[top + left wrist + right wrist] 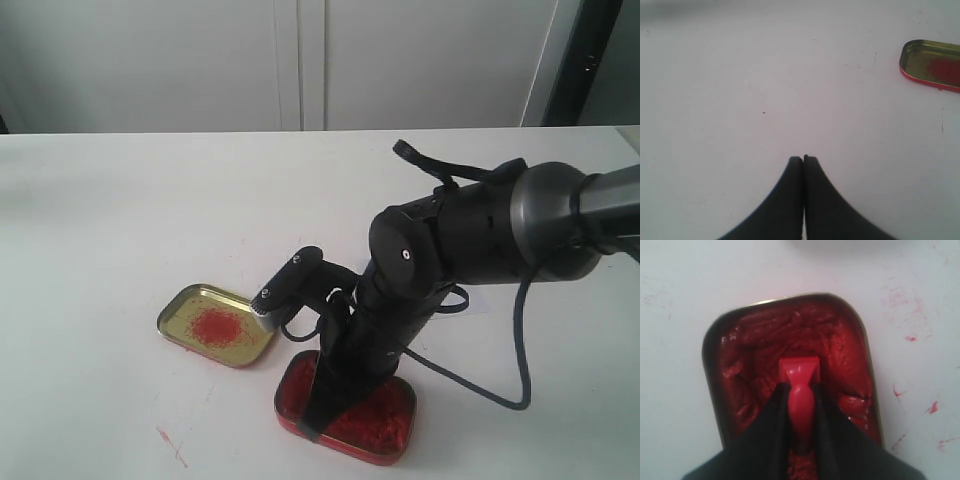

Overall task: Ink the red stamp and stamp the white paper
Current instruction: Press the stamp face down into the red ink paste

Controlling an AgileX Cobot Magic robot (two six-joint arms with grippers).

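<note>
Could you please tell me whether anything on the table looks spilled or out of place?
Yes: red ink marks the white tabletop. A streak lies left of the paste tin, and flecks dot the surface beside that tin. The gold tin also carries a red smudge.

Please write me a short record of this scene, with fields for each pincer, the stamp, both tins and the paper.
right pincer: shut on the red stamp
stamp position: base down on the red paste
left pincer: shut, holding nothing, over bare table
paste tin: full of lumpy red paste, under the right arm
gold tin: open, red smudge inside, beside the paste tin
white paper: not clearly in view
</note>
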